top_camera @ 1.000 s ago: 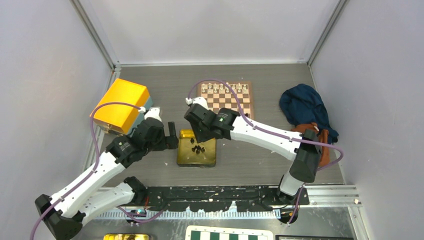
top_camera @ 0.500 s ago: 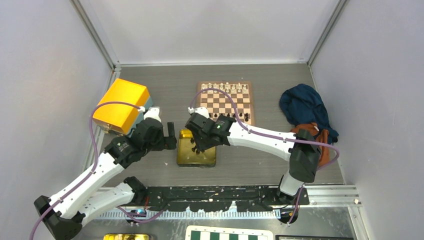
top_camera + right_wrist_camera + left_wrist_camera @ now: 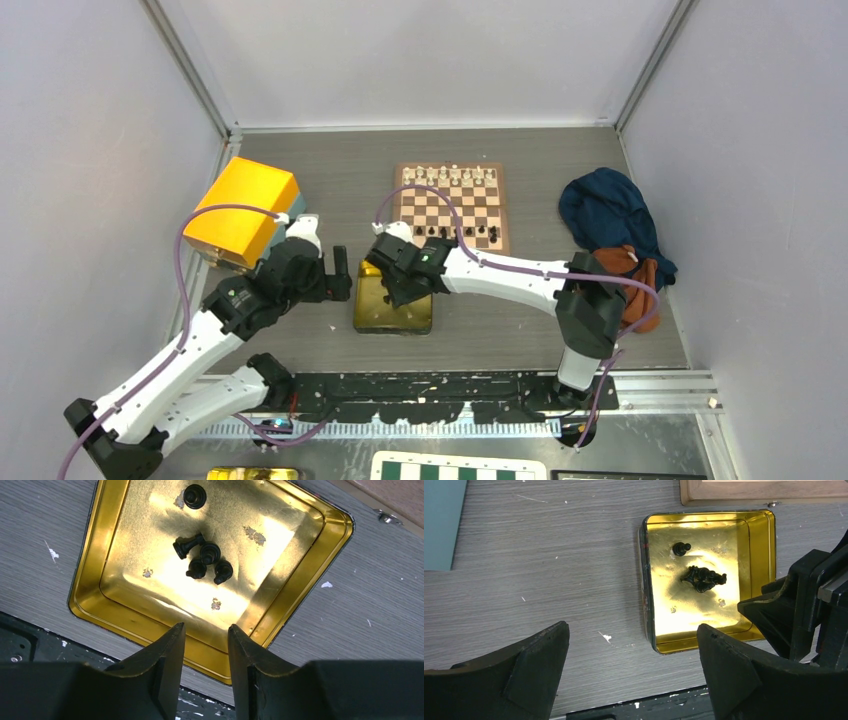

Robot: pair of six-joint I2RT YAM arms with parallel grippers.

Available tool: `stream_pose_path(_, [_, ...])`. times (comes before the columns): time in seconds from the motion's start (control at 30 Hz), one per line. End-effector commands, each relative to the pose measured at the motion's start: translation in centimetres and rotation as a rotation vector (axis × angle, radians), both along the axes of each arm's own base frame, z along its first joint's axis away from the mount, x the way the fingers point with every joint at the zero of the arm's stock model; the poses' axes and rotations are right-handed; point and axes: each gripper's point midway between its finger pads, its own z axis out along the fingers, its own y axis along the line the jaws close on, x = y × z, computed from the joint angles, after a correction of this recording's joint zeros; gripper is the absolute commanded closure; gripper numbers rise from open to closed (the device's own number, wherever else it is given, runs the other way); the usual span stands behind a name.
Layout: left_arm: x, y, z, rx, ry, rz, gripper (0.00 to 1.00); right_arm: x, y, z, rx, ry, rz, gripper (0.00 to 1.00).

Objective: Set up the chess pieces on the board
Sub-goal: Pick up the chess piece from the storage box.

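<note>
Two fingers of the right gripper (image 3: pixel 206 632) stand a little apart and hold nothing, hanging over the near wall of the tin (image 3: pixel 295 597). Four black pieces (image 3: pixel 205 560) lie clustered straight ahead of the tips, one on its side and slanted. A fifth piece (image 3: pixel 194 496) sits farther off. The left gripper (image 3: pixel 633 635), wide and empty, waits beside the tin. The board (image 3: pixel 450 205) lies beyond.
</note>
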Motion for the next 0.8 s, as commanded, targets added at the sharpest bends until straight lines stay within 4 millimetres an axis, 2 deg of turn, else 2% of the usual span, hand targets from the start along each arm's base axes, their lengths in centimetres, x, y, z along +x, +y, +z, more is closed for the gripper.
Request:
stream_pose_path(0.0, [0.4, -0.2, 1.3, -0.020, -0.049, -0.015, 0.00, 0.9, 1.0, 0.4, 0.058, -0.024, -0.037, 0.58])
stream_pose_path(0.77, [0.4, 0.0, 1.4, -0.008, -0.055, -0.015, 0.00, 2.2, 0.6, -2.6, 0.090, 0.023, -0.063, 0.59])
